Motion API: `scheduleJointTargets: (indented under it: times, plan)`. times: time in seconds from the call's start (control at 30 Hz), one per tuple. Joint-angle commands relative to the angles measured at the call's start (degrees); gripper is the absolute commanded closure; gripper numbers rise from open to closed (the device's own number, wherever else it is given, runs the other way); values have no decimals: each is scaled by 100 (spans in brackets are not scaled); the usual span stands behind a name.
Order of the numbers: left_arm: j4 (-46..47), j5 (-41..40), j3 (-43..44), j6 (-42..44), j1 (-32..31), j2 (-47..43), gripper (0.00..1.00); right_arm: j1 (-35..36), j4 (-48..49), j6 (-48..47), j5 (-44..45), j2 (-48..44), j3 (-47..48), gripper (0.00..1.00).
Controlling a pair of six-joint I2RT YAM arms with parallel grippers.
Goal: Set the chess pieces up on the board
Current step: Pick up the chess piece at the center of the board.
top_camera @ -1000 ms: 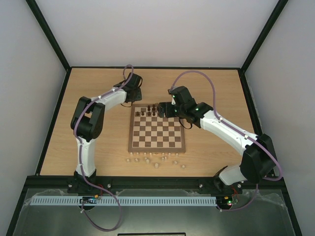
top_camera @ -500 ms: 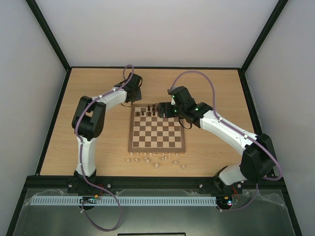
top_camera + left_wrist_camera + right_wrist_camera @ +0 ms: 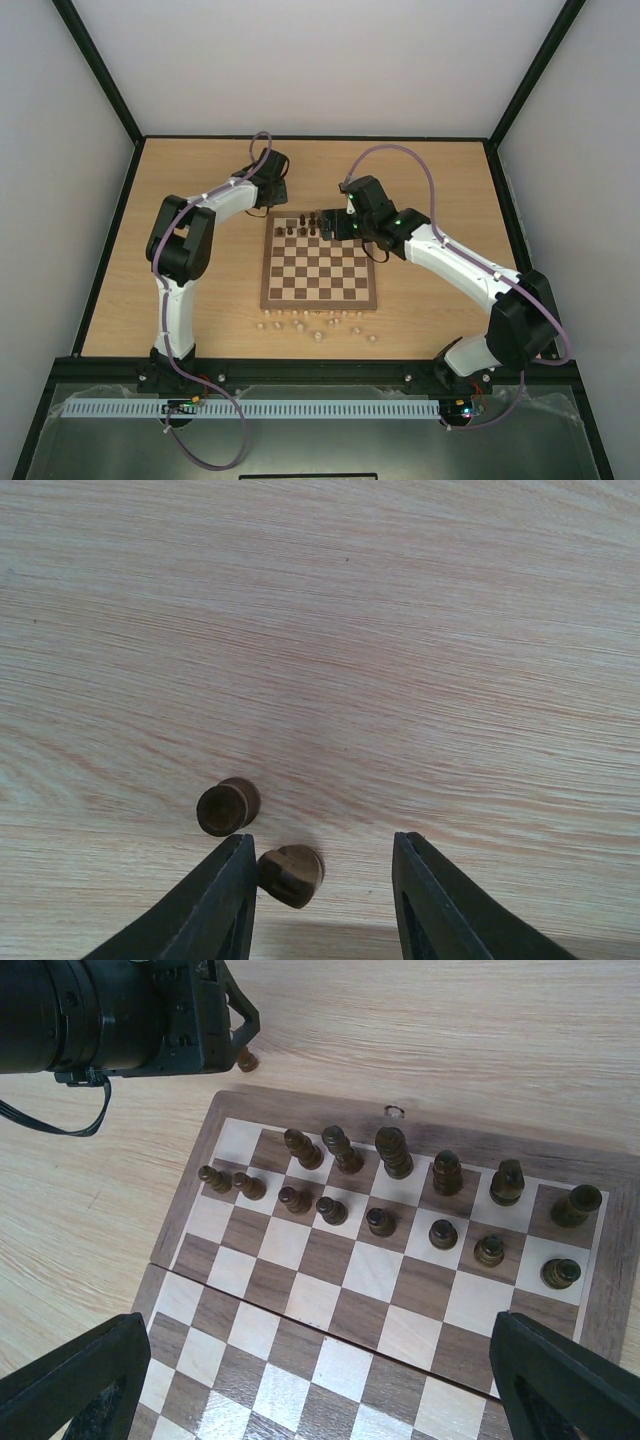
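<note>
The board (image 3: 268, 290) lies mid-table. Several dark chess pieces (image 3: 300, 228) stand in two rows along its far edge, also in the right wrist view (image 3: 394, 1152). My left gripper (image 3: 272, 196) is open, low over the bare table beyond the board's far left corner. In the left wrist view, one dark piece (image 3: 292, 874) lies between the open fingers (image 3: 322, 842), against the left finger (image 3: 225, 900). A second dark piece (image 3: 228, 806) lies just outside it. My right gripper (image 3: 326, 222) is open and empty above the board's far rows (image 3: 320, 1390).
Several pale beige pieces (image 3: 320, 325) lie scattered on the table in front of the board's near edge. The left arm's wrist (image 3: 130, 1015) shows at the top left of the right wrist view, beside the board's border (image 3: 300, 1110). Dark rails frame the table.
My right gripper has shifted slightly back over the board's far rows. The left arm has barely moved.
</note>
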Motion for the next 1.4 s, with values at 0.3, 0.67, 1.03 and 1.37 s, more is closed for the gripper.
scheduleJointTargets:
  times: [0.3, 0.67, 1.03, 1.37]
  plan:
    - [-94, -45, -163, 0, -141, -232, 45, 46, 47, 8, -53, 109, -66, 6]
    - [-42, -168, -305, -51, -150, -409, 36, 63, 49, -1, -77, 125, -63, 7]
    - [-24, -187, -266, -50, -167, -288, 37, 73, 41, -10, -92, 133, -53, 7]
    - [-52, -148, -77, -54, -165, -15, 58, 81, 45, -19, -118, 121, -56, 7]
